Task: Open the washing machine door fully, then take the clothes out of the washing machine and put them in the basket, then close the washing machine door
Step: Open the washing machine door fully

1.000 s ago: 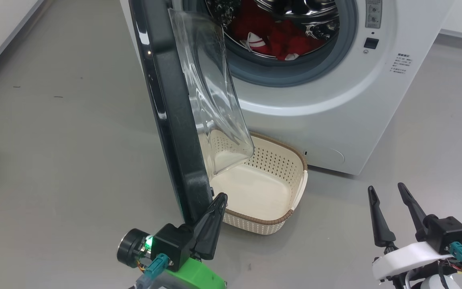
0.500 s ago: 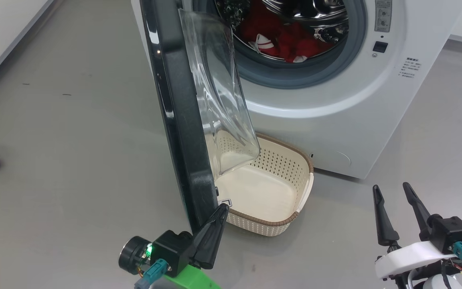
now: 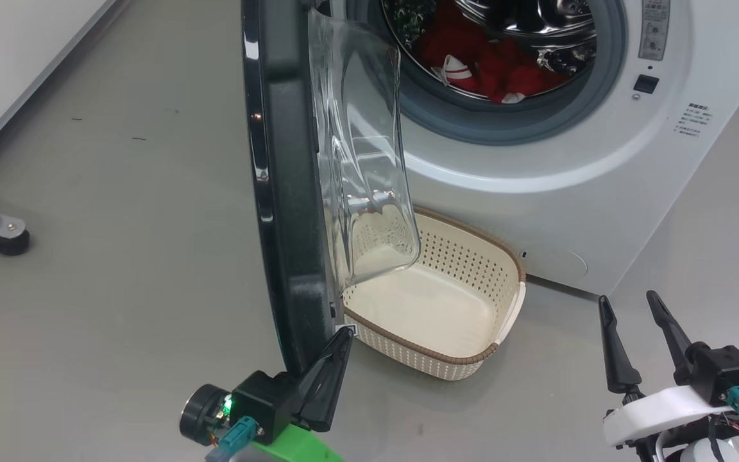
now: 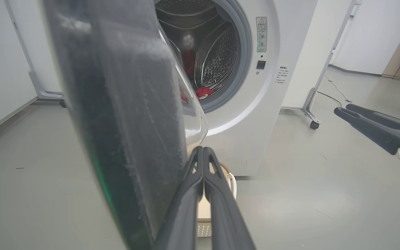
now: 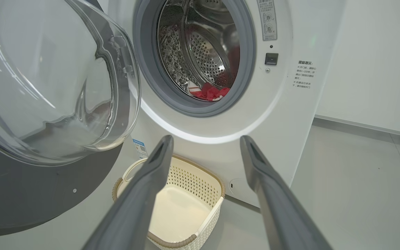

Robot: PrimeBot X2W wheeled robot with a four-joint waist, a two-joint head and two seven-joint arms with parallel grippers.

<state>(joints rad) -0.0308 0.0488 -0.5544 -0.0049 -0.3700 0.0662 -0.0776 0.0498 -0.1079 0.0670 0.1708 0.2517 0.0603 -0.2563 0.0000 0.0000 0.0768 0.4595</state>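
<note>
Door (image 4: 127,121): black rim edge-on, close, left of centre
Left gripper (image 4: 202,150): fingers pressed together, just beside the rim
Clothes (image 4: 204,92): red, low in the drum
Right gripper (image 4: 343,109): far right, fingers parted

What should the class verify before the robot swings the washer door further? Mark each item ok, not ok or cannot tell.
1. Left gripper shut, tip at the washing machine door's lower rim: ok.
2. Tip touching the rim: cannot tell.
3. Door fully open: not ok, roughly halfway.
4. Right gripper open, empty: ok.
5. Basket empty, on the floor before the washing machine: ok.
6. Clothes inside the drum: ok.
</note>
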